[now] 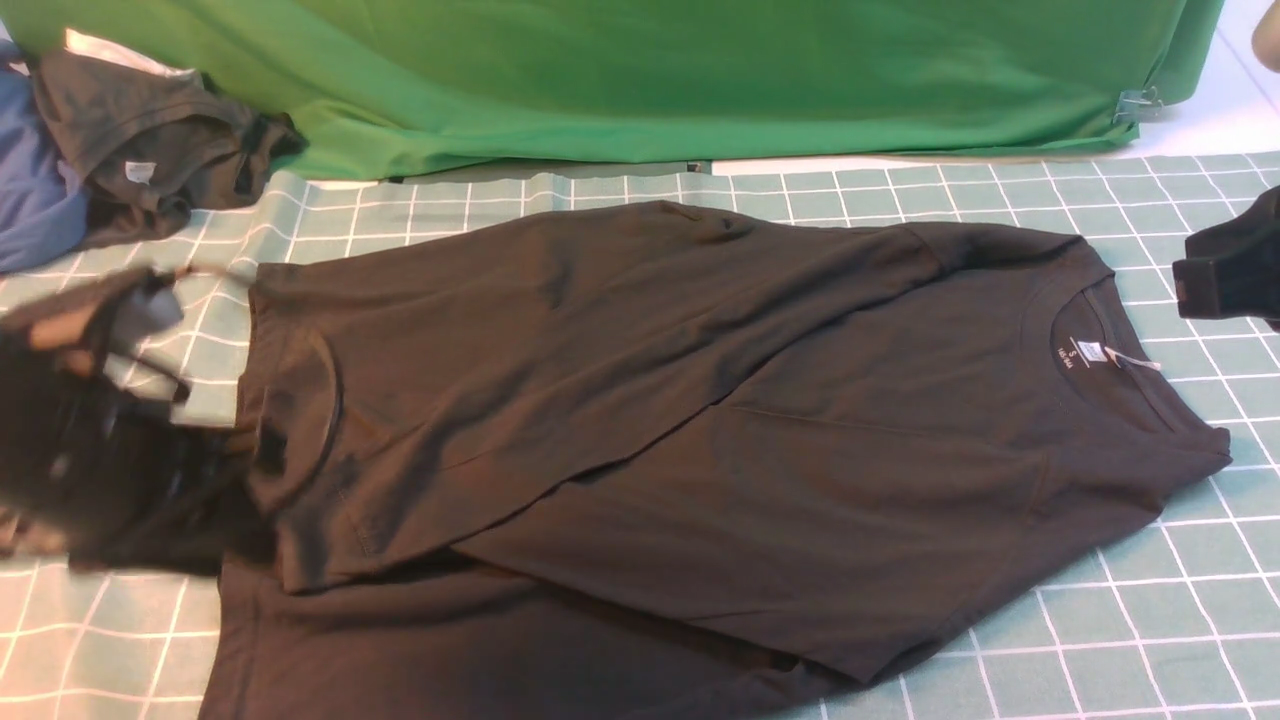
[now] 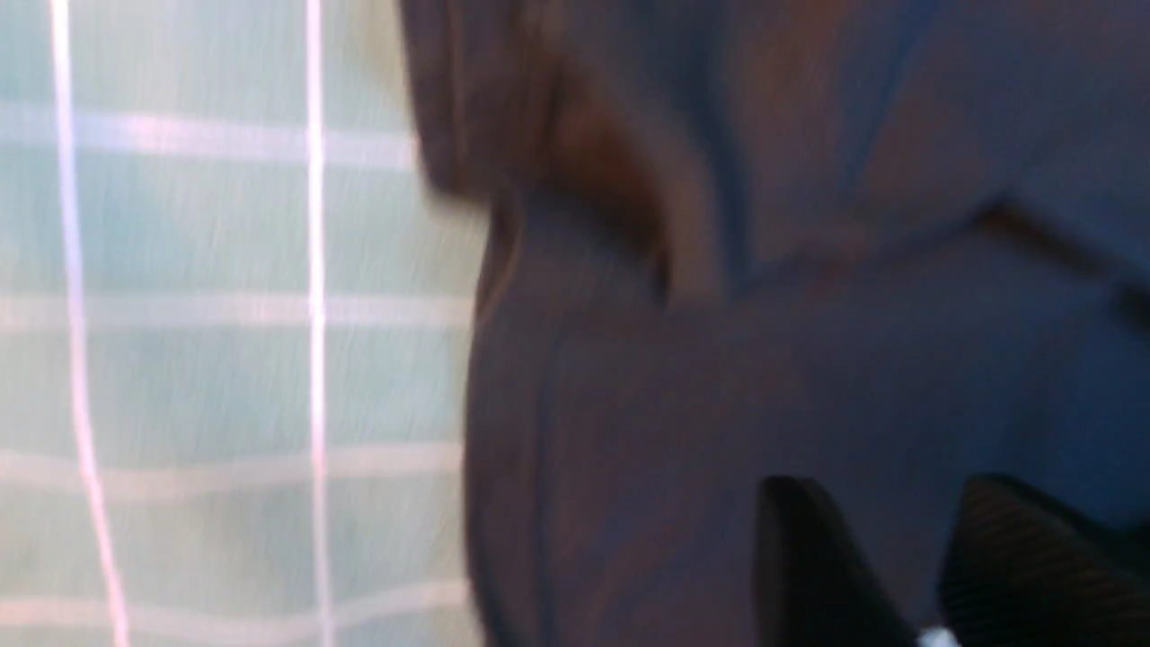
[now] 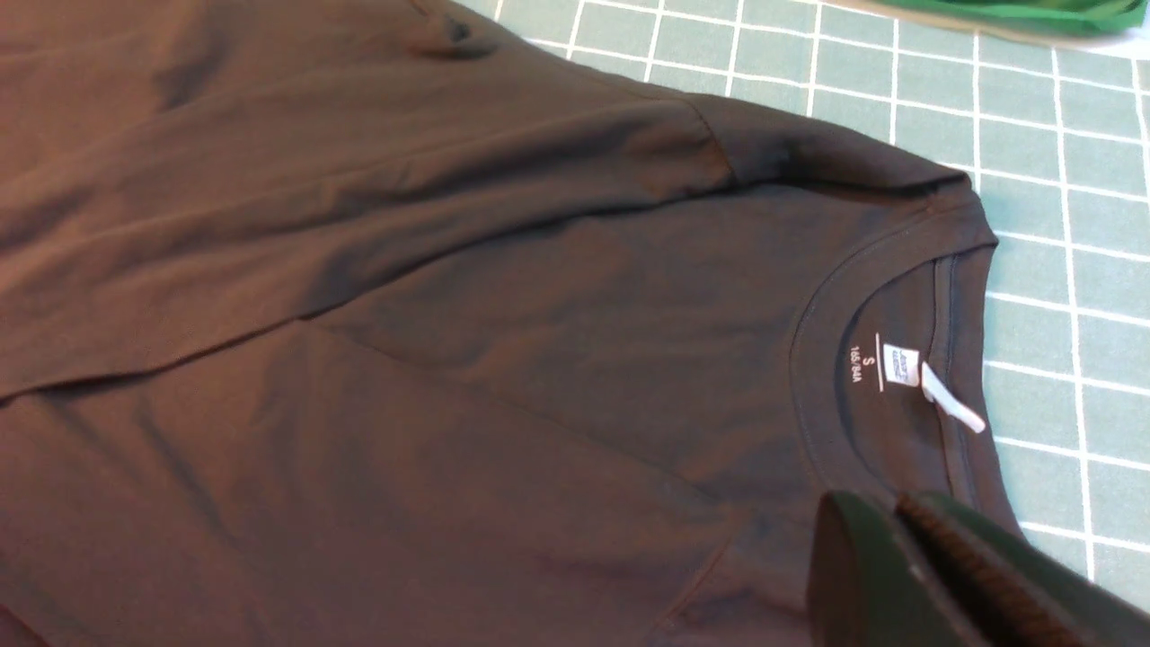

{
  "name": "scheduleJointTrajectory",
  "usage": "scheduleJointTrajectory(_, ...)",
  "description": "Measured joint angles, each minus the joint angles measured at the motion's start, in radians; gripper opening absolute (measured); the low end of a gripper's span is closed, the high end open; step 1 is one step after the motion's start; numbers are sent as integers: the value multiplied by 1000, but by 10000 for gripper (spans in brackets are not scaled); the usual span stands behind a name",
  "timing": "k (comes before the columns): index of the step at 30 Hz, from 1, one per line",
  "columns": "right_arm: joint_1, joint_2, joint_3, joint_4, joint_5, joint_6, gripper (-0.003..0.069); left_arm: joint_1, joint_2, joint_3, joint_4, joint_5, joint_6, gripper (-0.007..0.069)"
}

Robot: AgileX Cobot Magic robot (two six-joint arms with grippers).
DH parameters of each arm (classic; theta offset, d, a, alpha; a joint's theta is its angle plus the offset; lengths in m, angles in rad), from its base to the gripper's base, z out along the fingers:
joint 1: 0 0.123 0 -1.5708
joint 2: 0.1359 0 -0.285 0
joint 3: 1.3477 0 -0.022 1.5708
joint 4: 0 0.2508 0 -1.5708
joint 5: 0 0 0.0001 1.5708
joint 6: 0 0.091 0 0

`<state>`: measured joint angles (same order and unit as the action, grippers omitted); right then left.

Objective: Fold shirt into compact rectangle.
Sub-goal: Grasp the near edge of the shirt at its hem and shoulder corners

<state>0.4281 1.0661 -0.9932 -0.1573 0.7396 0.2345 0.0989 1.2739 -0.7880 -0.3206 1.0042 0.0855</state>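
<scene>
Across checked cloth (image 1: 1150,620) lies creased black shirt (image 1: 700,420).

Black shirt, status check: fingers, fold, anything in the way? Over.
Left gripper slightly open, blurred, over large black long-sleeved shirt. Right gripper shut, empty, by collar. Shirt flat, sleeve folded across. Dark grey garment clear, far left.

Green cloth (image 1: 640,80), grey garment (image 1: 120,120) (white tag (image 1: 140,172)), checked tablecloth (image 1: 1150,620)

Front: from robot's side, looking forward and down, wide, most of shirt (image 1: 700,430) on desk (image 1: 1150,620). Left wrist: very close over shirt edge, blurred. Right wrist: near, angled down at neck label (image 3: 901,364), also in front view.
</scene>
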Motion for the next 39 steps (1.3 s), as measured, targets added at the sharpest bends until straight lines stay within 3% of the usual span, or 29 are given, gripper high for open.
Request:
scheduleJointTrajectory(4,0,0,0,0,-7,-10,57,0,-46,115,36,10,-1,62)
scheduleJointTrajectory(8,0,0,0,0,-18,-11,58,0,-42,176,72,14,-25,64)
scheduleJointTrajectory(15,0,0,0,0,-48,-20,60,0,-37,198,176,-7,-91,265)
scheduleJointTrajectory(16,0,0,0,0,-48,-25,60,0,-36,217,179,-32,-94,335)
scheduleJointTrajectory(21,0,0,0,0,-55,-33,61,0,-3,249,141,-104,-59,427)
scheduleJointTrajectory(35,0,0,0,0,-73,-33,72,0,160,251,123,-134,-27,358)
scheduleJointTrajectory(39,0,0,0,0,-74,-33,76,0,179,243,148,-122,-4,213)
